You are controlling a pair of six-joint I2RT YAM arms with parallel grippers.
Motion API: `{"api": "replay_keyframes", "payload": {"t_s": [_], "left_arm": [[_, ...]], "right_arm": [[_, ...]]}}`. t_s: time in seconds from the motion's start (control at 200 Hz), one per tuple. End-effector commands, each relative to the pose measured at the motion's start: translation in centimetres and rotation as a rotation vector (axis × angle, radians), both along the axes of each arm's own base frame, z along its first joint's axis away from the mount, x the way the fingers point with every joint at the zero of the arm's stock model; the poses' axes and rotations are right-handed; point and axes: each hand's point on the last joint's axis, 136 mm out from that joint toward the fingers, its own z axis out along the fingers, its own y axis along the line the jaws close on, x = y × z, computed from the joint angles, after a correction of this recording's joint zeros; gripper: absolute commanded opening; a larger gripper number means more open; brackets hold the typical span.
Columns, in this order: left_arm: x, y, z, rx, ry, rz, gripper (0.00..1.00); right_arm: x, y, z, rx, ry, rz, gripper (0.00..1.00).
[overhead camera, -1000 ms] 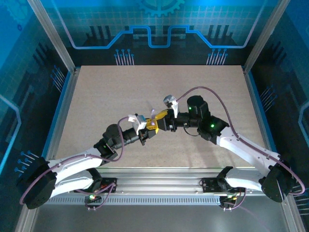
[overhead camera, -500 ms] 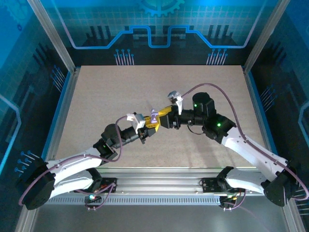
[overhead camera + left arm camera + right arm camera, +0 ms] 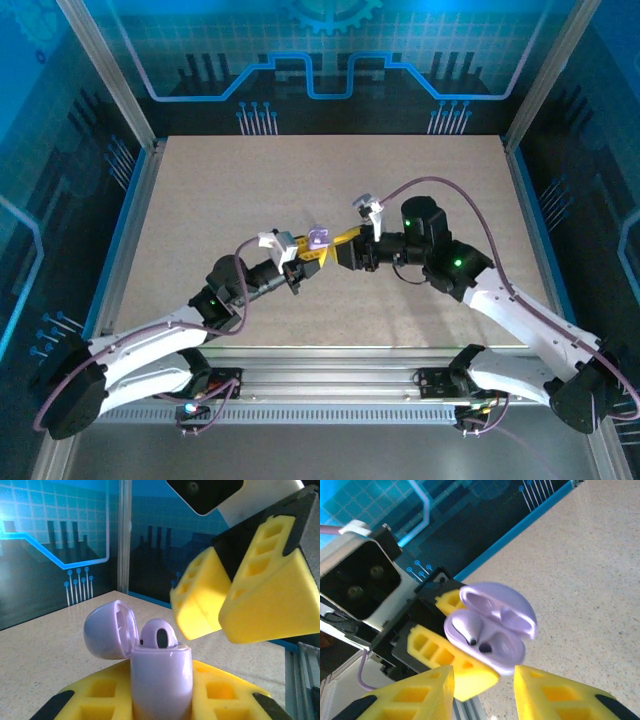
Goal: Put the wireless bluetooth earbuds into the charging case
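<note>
Top view. Both arms meet over the middle of the table. The left pincer, just left of frame centre, is clamped on a small lilac case, which is lifted off the table. The right pincer points in from the right, its yellow tips just beside the case. Contact cannot be judged from here.

Left wrist view. The case stands upright at bottom centre, squeezed between the left pincer's yellow pads. The lid is swung open to the left. One lilac earbud sits in the case, its rounded head above the rim. The right pincer hangs at upper right with its jaws parted and nothing between them, clear of the case.

Right wrist view. The right pincer is at the bottom edge, its two pads apart and the gap empty. The case is at centre, just beyond the tips, with its lid tipped back toward upper right. The earbud fills the left socket and the socket beside it is empty. The left pincer's pads grip the case from the left.
</note>
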Motion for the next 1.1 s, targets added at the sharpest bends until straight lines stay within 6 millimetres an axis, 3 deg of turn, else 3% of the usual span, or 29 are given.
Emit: {"api": "replay_keyframes", "payload": {"t_s": [0.0, 0.275, 0.4, 0.725, 0.93, 1.096], "left_arm": [[0.5, 1.0, 0.0, 0.005, 0.010, 0.059, 0.18], [2.1, 4.3, -0.6, -0.011, 0.072, 0.159, 0.18], [2.9, 6.2, -0.8, -0.028, 0.103, 0.216, 0.18], [3.6, 9.8, -2.7, -0.046, 0.208, 0.345, 0.18], [3.9, 11.0, -3.0, -0.011, 0.200, 0.401, 0.18], [3.7, 11.3, -3.8, 0.020, 0.214, 0.407, 0.18]], "right_arm": [[0.5, -0.9, -0.6, -0.029, 0.030, -0.053, 0.36], [2.9, -1.1, -1.0, -0.068, 0.093, -0.100, 0.35], [4.1, -0.7, -2.7, -0.149, 0.159, -0.115, 0.34], [9.4, -1.1, -10.0, -0.436, 0.416, -0.312, 0.32], [11.7, 0.4, -15.2, -0.568, 0.592, -0.403, 0.32], [14.3, 2.0, -17.9, -0.667, 0.629, -0.480, 0.31]]}}
